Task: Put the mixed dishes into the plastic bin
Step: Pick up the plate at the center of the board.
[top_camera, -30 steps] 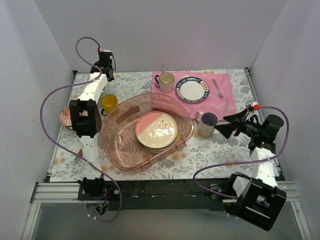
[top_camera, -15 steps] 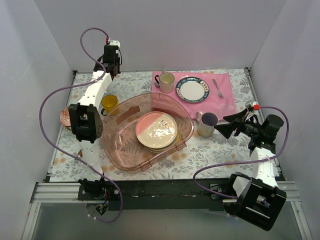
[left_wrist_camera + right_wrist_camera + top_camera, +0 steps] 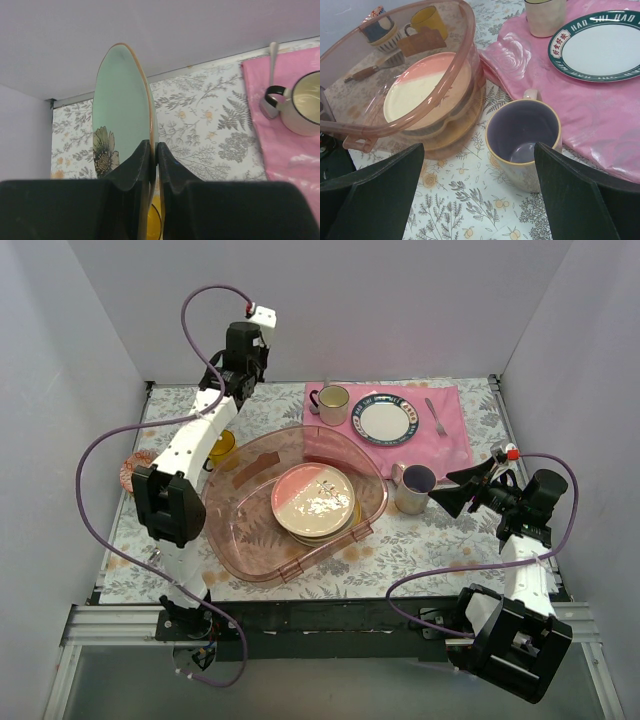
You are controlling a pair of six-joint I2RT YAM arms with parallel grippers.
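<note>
1. The large mint-green plate [image 3: 120, 100] is off the desk, standing upright on its edge, with a flower painted near its lower rim.
2. The left tool [image 3: 154, 147] has its fingers pressed together on that plate's rim, one on each face. It is raised above the far left part of the desk [image 3: 440, 540].
3. The yellow mug [image 3: 152, 220] stands on the desk under the held plate, just outside the left rim of the plastic bin [image 3: 240, 530].
4. The plastic bin sits in the middle of the desk. A stack of plates [image 3: 313, 502] lies in its right half, the top one pink and cream.
5. The grey mug with dark-blue inside [image 3: 415, 485] stands upright just right of the bin, beside the near edge of the pink cloth [image 3: 450, 445].
6. The right tool [image 3: 442, 490] is raised and just right of that mug, its fingers spread wide and pointing at it, not touching it.
7. The small red-and-blue patterned bowl [image 3: 130, 470] sits at the left edge of the desk, well apart from the bin.
8. On the pink cloth at the far side lie a blue-rimmed white plate [image 3: 383, 420], a cream mug [image 3: 333, 403] to its left and a fork [image 3: 437, 417] to its right.
</note>
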